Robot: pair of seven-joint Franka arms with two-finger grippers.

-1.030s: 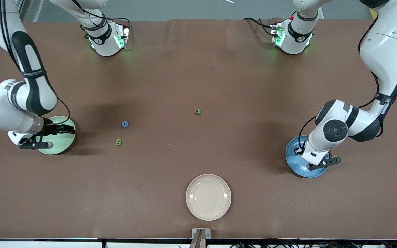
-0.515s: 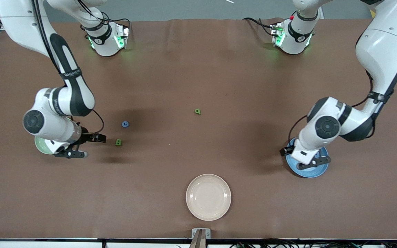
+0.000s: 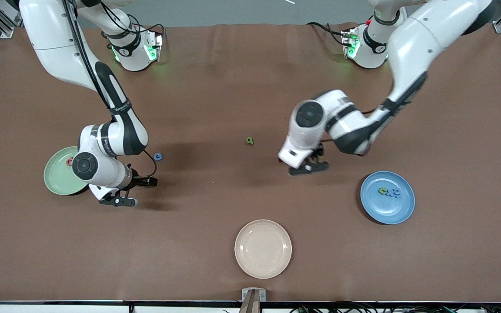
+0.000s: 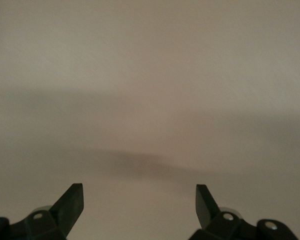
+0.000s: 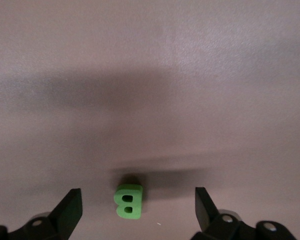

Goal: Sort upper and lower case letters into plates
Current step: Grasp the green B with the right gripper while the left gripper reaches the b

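Both grippers spread wide, holding nothing.
Right gripper [image 5: 135,212] over green B [image 5: 128,202] beside mint plate [image 3: 57,179]; left gripper [image 4: 139,210] over bare table [image 3: 215,91] near blue plate [image 3: 395,209].

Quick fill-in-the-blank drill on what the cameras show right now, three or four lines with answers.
1. The right claw is open over the green letter ____.
2. The left claw is open over bare ____.
3. The cream plate holds ____ letters.
4. The green q lies on the table, not in a ____.

Answers: B; table; no; plate

The left pincer [image 4: 139,200] hangs over bare brown worktop [image 4: 150,75], its two dark fingertips [image 4: 72,197] spread wide apart.
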